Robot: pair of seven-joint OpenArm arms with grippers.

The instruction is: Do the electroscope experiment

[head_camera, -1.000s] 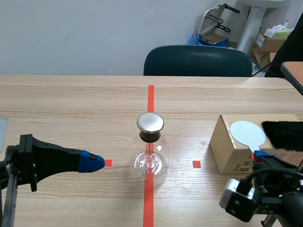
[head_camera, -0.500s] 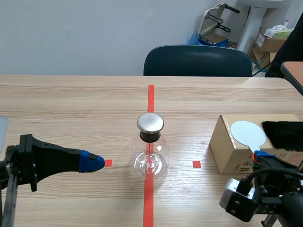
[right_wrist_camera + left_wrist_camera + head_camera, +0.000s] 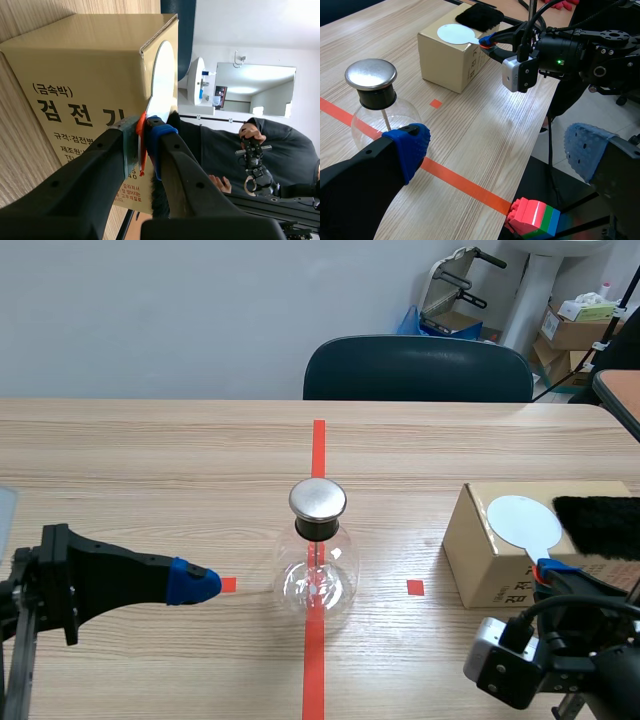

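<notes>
Nothing moves: your right gripper (image 3: 548, 570) stays clamped on the disc paddle (image 3: 520, 520) atop the box (image 3: 480, 555), left gripper (image 3: 195, 583) open; experiment stalled.

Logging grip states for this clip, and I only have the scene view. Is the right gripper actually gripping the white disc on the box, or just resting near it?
Observer: Gripping. The right wrist view shows the right gripper shut on the thin orange-red handle of the white disc, at the top edge of the cardboard box.
Operator: And the left gripper? I see only one blue pad.
Observer: Open. In the left wrist view the left gripper has its pads wide apart with nothing between them. One pad is beside the glass flask.
</notes>
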